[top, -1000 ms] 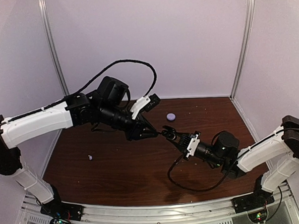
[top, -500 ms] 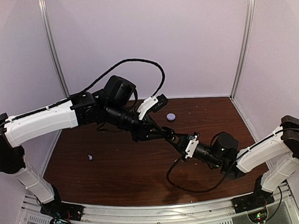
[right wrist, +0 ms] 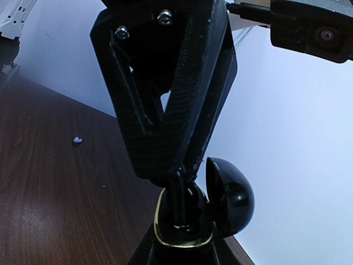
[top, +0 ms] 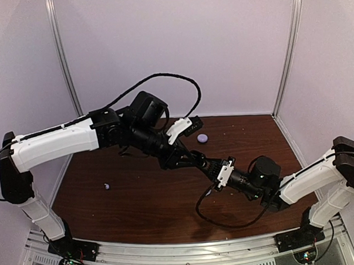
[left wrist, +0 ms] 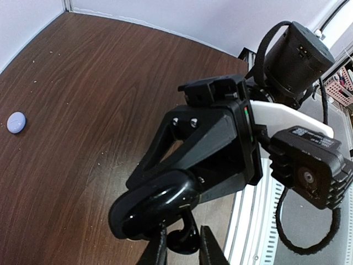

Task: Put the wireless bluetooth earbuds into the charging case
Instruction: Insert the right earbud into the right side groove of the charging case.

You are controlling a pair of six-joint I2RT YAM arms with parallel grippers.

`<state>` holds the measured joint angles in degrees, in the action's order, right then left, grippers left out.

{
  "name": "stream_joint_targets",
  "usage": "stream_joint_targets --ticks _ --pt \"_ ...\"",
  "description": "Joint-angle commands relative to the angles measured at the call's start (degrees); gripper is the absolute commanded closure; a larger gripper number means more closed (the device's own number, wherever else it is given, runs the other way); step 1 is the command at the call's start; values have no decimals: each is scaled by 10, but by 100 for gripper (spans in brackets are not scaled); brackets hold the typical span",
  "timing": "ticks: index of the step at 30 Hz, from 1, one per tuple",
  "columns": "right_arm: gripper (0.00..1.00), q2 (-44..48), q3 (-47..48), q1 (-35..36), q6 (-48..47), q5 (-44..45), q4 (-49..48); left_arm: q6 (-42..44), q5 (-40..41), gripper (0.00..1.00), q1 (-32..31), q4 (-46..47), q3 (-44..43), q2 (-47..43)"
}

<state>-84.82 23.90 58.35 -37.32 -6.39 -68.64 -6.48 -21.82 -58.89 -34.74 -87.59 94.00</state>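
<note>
left hand (top: 196,160) holding black earbud at open glossy black gold-rimmed case in right hand above worktop (top: 139,204); pale lavender round pebble-like thing (top: 202,138) lying well apart.

Charging case (top: 202,138): glossy black, gold-rimmed, open, in the right gripper. A small, round, pebble-shaped, pale lavender thing lies flat on the bench (top: 139,210) at the far side, right of centre, near the back wall. It reads as one smooth disc. In the left wrist view the disc shows the same flat, round outline, standing alone on the wood.

Earbud (top: 107,186): black, held in the left gripper at the case. One tiny pale lavender-white piece lies on the left part of the bench, well apart from the case. Its orientation cannot be told.
</note>
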Motion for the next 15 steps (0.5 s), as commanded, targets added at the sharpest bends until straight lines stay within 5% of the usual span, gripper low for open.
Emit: stream_joint_targets --ticks 1,15 --pt "100 -3 14 5 5 7 -7 8 9 96 -5 -1 -23 9" --pt "100 -9 20 8 10 9 2 11 44 96 -11 -30 -51 37"
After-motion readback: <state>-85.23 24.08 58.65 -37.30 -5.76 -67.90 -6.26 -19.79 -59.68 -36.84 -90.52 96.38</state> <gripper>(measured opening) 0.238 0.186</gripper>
